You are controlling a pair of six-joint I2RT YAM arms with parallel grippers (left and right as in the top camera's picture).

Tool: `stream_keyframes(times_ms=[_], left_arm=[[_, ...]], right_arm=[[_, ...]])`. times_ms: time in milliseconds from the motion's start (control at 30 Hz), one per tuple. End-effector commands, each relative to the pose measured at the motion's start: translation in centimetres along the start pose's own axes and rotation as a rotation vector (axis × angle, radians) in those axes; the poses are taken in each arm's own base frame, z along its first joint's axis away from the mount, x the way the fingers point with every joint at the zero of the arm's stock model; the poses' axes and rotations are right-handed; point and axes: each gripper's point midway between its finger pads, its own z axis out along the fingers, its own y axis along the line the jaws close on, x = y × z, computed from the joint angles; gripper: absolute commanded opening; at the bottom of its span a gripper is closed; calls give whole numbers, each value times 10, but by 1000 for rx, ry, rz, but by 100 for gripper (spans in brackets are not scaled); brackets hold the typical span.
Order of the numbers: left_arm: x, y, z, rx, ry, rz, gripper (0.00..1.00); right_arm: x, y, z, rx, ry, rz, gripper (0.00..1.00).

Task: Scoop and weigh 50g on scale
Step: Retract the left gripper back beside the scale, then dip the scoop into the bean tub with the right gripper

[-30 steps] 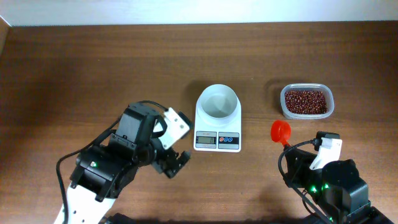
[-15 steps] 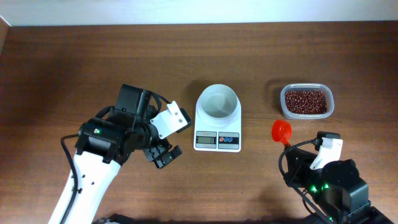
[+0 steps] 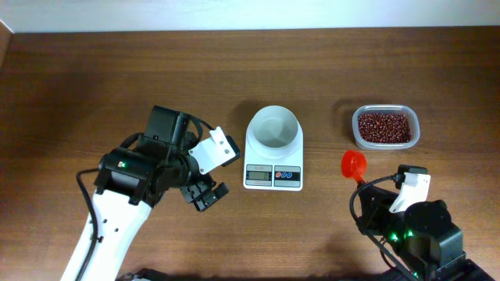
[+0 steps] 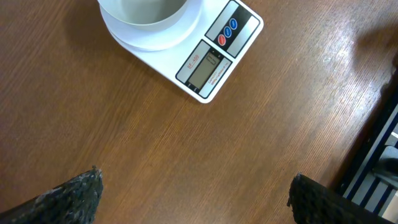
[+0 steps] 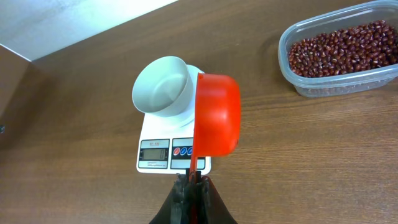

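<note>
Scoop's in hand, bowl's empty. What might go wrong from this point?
The right gripper pinches the red scoop only at its thin handle; loaded with beans it may twist and spill. The clear tub stands free, so digging could shove it. The open left gripper hangs near the scale; a bump would upset the weighing.

The scale [image 3: 273, 167] is small, white and rectangular, and it stands flat on the wooden counter [image 3: 117, 78] near the middle. Its grey display [image 3: 258, 176] and round red and blue buttons [image 4: 227, 31] sit along the near edge. A round white bowl [image 3: 273, 129] rests upright on its platform, its inside plain white.
</note>
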Motion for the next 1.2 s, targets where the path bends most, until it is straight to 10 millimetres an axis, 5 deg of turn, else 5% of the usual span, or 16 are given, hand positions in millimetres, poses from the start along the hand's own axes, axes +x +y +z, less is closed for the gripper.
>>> stream_keyframes(times_ms=[0, 233, 333, 500, 633, 800, 967, 1067, 1167], left_arm=[[-2, 4, -3, -14, -7, 16, 99], [-2, 4, -3, -15, -9, 17, 99], [-2, 4, -3, -15, -9, 17, 99], [-2, 4, -3, -15, -9, 17, 99], [-2, 4, -3, -15, -9, 17, 99], [-2, 4, -3, -15, -9, 17, 99], [-2, 4, -3, -15, -9, 17, 99], [-2, 4, -3, -15, -9, 17, 99], [-2, 4, -3, -15, -9, 17, 99]], right_arm=[[-5, 0, -3, 5, -21, -9, 4], [-5, 0, -3, 5, -21, -17, 4], [-6, 0, -4, 7, -22, -202, 4], [-43, -3, -17, 192, 78, -357, 4], [-69, -33, 29, 574, 349, -451, 4], [-88, -123, 108, 879, 455, -328, 4], [-86, -166, 175, 740, 532, -359, 4], [-73, -182, 182, 672, 596, -314, 4], [-55, -169, 188, 463, 688, -357, 4]])
